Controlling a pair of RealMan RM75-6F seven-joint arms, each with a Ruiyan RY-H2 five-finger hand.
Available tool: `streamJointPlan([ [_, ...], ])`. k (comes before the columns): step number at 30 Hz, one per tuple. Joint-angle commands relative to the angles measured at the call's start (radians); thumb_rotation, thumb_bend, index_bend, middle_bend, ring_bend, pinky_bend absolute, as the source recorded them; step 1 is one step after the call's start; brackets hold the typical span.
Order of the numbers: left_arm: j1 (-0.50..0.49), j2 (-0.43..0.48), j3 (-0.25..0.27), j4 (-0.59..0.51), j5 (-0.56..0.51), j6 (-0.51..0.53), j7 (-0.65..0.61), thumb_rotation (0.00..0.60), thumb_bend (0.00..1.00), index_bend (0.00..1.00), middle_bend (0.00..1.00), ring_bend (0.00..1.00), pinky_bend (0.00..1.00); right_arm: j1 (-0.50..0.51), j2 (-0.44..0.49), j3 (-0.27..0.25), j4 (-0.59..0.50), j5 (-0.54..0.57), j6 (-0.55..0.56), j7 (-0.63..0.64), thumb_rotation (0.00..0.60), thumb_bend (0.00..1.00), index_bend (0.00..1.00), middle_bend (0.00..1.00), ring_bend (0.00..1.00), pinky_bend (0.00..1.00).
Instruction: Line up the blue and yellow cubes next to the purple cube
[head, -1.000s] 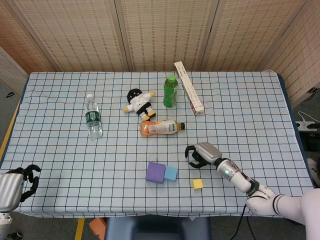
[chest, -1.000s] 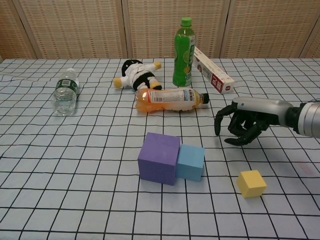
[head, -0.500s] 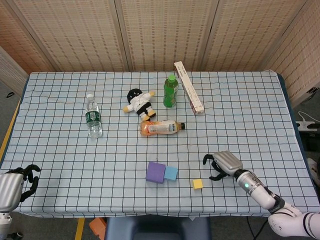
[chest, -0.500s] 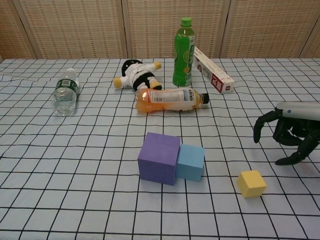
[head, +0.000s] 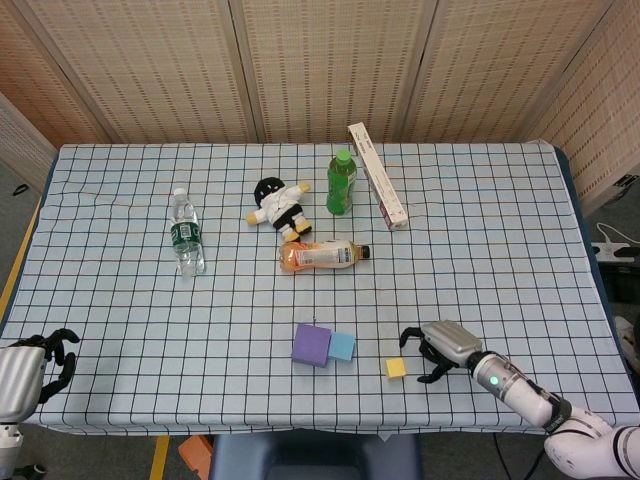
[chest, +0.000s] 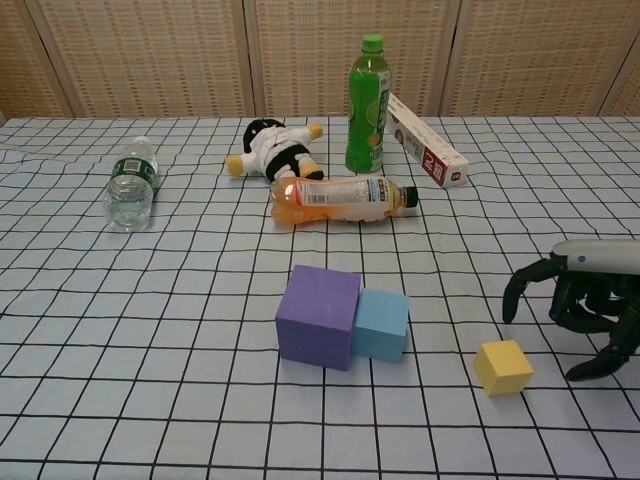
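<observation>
The purple cube (head: 311, 344) (chest: 318, 316) stands near the table's front edge, and the blue cube (head: 342, 347) (chest: 381, 324) touches its right side. A small yellow cube (head: 396, 368) (chest: 503, 367) lies alone further right. My right hand (head: 436, 349) (chest: 577, 303) hovers just right of the yellow cube, fingers spread and curved downward, holding nothing and not touching the cube. My left hand (head: 40, 362) shows only in the head view, at the front left corner off the table edge, fingers curled with nothing in them.
An orange drink bottle (head: 320, 254) (chest: 340, 199) lies behind the cubes. Further back stand a green bottle (head: 341, 183) (chest: 367, 105), a plush doll (head: 279, 205) (chest: 272, 149) and a long box (head: 376, 188) (chest: 425, 140). A water bottle (head: 186, 233) (chest: 130, 184) lies at left.
My right hand has moved from behind and left of the yellow cube toward the front edge, to a spot just right of the cube. The cubes have not moved.
</observation>
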Motion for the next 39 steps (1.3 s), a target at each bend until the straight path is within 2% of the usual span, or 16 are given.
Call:
streamJointPlan([
  [1,0.000,0.000,0.000,-0.001,0.000,0.001,0.000,0.600,0.49,0.44,0.64,0.56,0.65,0.003,0.002,-0.007,0.000,-0.027,-0.002,0.029,0.600,0.02,0.31,0.87,0.75,1.00],
  [9,0.001,0.001,-0.001,-0.003,-0.001,0.002,-0.002,0.600,0.49,0.44,0.64,0.56,0.65,0.002,-0.039,-0.015,0.037,-0.071,0.009,0.076,0.600,0.02,0.33,0.87,0.75,1.00],
  [20,0.004,0.004,-0.003,-0.004,0.002,0.010,-0.013,0.600,0.49,0.44,0.64,0.56,0.65,-0.003,-0.093,-0.012,0.088,-0.088,0.036,0.097,0.600,0.02,0.50,0.89,0.78,1.00],
  [26,0.003,0.004,-0.002,-0.005,0.003,0.008,-0.012,0.600,0.49,0.44,0.64,0.56,0.65,-0.011,-0.101,-0.010,0.096,-0.084,0.054,0.092,0.600,0.07,0.56,0.90,0.79,1.00],
  [39,0.001,0.002,0.001,-0.006,0.008,0.005,-0.006,0.600,0.49,0.44,0.64,0.56,0.65,-0.023,-0.150,0.034,0.131,-0.058,0.102,0.128,0.600,0.10,0.58,0.90,0.79,1.00],
])
